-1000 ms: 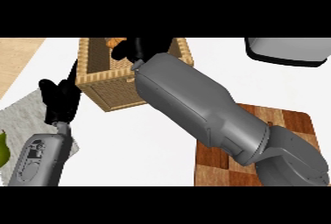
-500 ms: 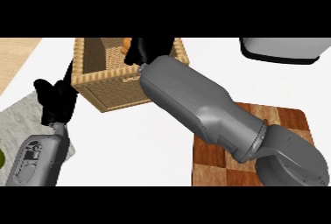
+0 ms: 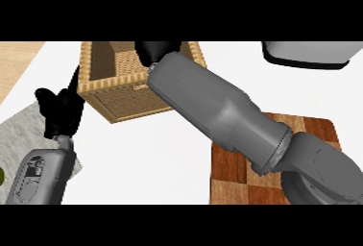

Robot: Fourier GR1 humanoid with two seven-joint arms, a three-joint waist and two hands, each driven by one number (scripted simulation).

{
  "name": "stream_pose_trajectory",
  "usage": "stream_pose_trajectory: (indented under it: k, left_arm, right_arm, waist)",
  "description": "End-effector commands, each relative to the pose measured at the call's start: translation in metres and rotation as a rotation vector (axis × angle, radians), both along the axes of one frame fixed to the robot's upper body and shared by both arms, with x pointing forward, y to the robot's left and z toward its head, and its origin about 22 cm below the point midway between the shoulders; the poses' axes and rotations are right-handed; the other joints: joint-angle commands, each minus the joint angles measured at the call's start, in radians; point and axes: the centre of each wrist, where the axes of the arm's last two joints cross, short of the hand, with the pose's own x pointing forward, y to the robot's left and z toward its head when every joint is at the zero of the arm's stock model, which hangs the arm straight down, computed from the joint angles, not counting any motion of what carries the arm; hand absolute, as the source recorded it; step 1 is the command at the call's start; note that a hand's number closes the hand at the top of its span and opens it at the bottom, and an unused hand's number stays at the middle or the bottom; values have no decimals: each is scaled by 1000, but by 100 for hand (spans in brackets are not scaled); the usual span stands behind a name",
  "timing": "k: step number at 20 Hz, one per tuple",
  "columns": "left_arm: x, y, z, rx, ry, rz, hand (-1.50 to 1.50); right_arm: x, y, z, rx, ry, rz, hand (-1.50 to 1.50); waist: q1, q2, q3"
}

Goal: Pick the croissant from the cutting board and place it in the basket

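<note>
Placing step: right robot hand point(image 3: 157, 50) over the basket point(image 3: 120, 91), fingers hidden, grasp not discernible; croissant unseen, absent from the board point(image 3: 284, 158) behind, judged carried or already dropped; left robot hand point(image 3: 60, 113) rests released; next: let go, withdraw.

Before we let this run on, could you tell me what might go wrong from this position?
The right hand is over the basket, but the croissant cannot be seen, so a release may miss. The right forearm lies close over the basket's rim and might nudge it on withdrawal. The left hand rests beside the basket.
</note>
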Motion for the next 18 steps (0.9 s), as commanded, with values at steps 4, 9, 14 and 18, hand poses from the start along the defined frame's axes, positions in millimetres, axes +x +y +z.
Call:
stream_pose_trajectory:
  k: [4,9,14,18]
  left_arm:
    - [-8,4,2,-3,11,-7,0]
    - [-14,-1,-8,2,-3,3,0]
    - [-4,11,4,1,-10,1,0]
    - [-9,-5,6,-2,-16,-11,0]
  right_arm:
    - [-2,7,18,-68,108,-72,150]
    - [7,-6,3,-78,303,-113,150]
    - [16,-14,8,-79,328,-99,150]
    - [18,-23,-14,-79,320,-118,150]
  waist:
    - [2,-4,1]
    - [2,2,1]
    - [-5,8,1]
    - [9,8,2]
